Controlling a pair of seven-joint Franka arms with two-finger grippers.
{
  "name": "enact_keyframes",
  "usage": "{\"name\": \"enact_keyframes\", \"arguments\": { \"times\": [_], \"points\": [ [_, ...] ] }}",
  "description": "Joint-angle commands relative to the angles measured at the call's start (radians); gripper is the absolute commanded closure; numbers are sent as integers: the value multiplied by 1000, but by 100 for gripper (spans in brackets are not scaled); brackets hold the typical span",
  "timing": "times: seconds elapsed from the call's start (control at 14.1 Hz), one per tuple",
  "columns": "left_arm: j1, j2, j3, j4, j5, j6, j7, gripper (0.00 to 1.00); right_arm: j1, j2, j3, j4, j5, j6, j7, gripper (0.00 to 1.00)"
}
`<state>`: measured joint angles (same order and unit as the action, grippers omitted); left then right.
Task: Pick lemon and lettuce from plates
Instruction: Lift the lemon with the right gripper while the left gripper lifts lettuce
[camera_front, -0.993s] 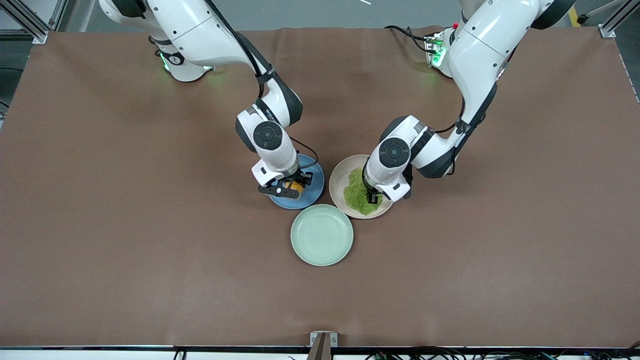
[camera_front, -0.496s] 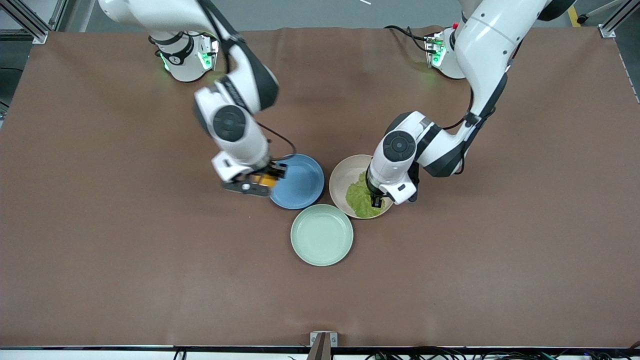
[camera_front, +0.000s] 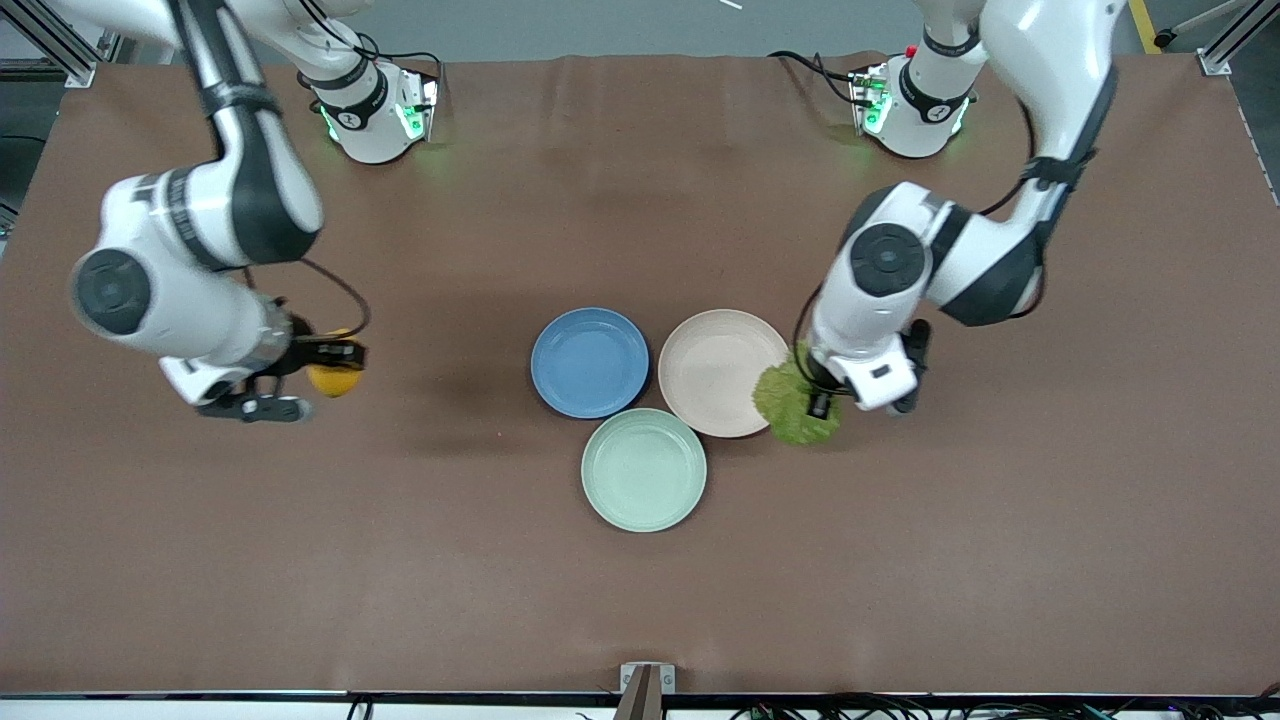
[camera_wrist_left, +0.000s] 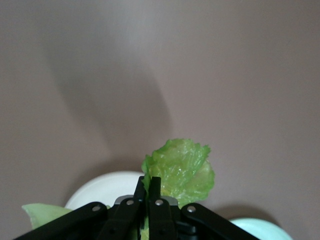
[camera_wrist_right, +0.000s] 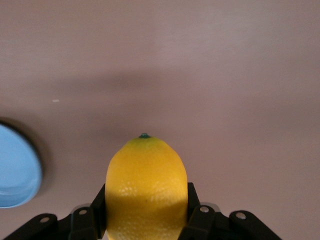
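While the small oval yellow lemon hangs pinched in the right gripper fingers over bare brown tabletop toward the right arm's edge, the crinkled green lettuce leaf dangles, fingers clamped, from the left gripper beside the round beige plate; the round blue plate sits bare.

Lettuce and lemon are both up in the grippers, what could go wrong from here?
The left gripper pinches the lettuce at one edge only, so the hanging leaf might tear or slip out over the beige plate rim. The right gripper holds the rounded lemon over bare table; a fast swing could let it squirt loose and roll.
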<state>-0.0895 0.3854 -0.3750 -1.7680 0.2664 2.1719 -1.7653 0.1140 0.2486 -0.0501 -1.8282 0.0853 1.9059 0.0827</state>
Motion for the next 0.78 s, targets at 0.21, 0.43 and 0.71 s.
{"name": "enact_keyframes", "arguments": {
  "times": [0.21,0.43,0.71],
  "points": [
    [181,-22,-7,-103,7,28,257,100,-151,69,24,-127,-28,249,-167,79],
    [282,-13,-5,-177,16,126,390,100,-180,165,24,-151,-32,385,-211,78],
    [376,39,-5,-225,16,238,503,97,-185,257,24,-148,-32,482,-215,76]
  ]
}}
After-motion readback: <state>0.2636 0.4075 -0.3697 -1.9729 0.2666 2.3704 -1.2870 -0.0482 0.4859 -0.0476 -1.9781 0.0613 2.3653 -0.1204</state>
